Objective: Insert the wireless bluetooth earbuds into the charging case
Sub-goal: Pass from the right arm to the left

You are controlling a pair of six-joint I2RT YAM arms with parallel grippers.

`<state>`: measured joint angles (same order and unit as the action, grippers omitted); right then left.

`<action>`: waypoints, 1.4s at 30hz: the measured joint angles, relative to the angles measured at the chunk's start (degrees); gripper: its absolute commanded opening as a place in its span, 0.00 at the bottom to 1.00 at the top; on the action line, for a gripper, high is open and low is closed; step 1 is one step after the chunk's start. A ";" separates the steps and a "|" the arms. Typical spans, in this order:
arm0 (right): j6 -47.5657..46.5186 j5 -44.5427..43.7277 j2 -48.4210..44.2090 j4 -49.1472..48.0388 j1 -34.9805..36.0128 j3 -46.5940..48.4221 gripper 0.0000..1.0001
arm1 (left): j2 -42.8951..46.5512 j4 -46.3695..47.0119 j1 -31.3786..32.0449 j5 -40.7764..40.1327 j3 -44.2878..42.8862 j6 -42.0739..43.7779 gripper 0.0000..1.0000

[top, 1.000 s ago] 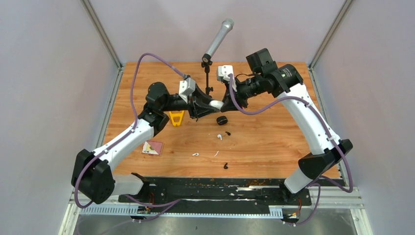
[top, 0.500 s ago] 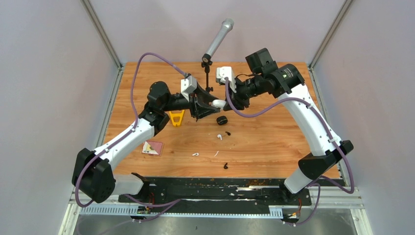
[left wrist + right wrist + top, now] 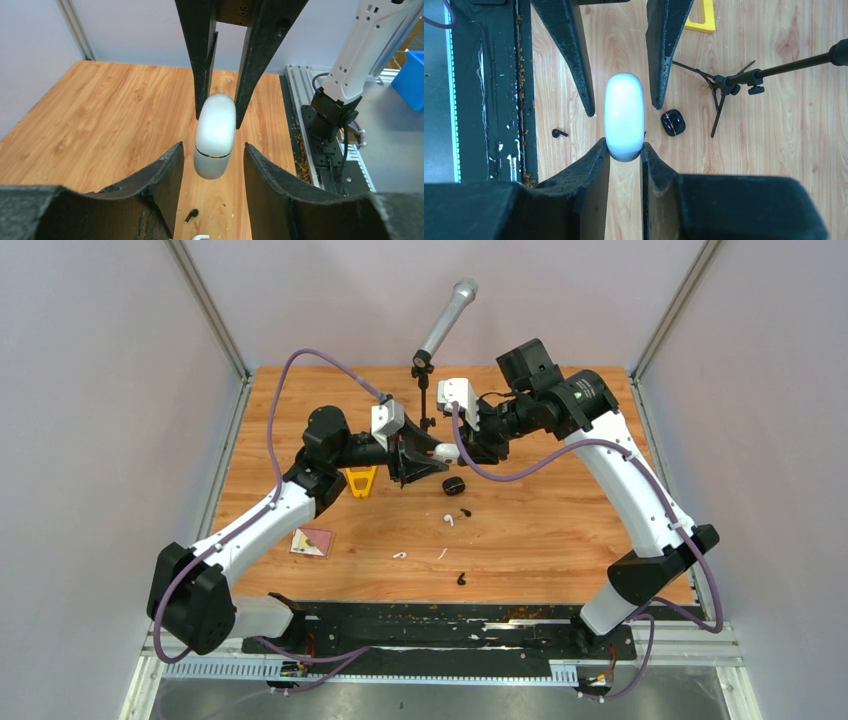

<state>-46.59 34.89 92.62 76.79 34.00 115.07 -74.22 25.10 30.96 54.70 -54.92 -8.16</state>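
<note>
Charging case (image 3: 215,135) pinched by right gripper (image 3: 624,147); left gripper (image 3: 212,150) spread around it.

Mic stand (image 3: 427,405) blocked the back middle; white case (image 3: 215,130) hung mid-air beside it; black case (image 3: 453,485), earbuds (image 3: 449,519) littered centre; desk (image 3: 560,530) right side open.

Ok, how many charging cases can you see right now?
2. The white case is held up by the right gripper, between the left gripper's open fingers. The black case lies on the table. Others could be hidden behind the arms.
</note>
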 measured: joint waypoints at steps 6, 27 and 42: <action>0.02 -0.42 0.04 0.33 0.00 0.04 0.00 | -0.07 0.07 0.00 0.74 0.00 1.27 0.47; 1.57 -1.46 2.12 0.66 0.37 1.57 0.00 | -1.62 1.09 -0.13 0.31 0.02 0.87 0.18; 3.06 -1.97 2.12 0.55 0.50 1.88 0.00 | -1.64 4.17 0.04 -0.52 1.14 -0.96 0.43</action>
<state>-43.53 32.93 94.74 77.34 34.50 116.95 -75.85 29.28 31.00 54.17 -53.78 -9.13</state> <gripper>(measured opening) 0.241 0.434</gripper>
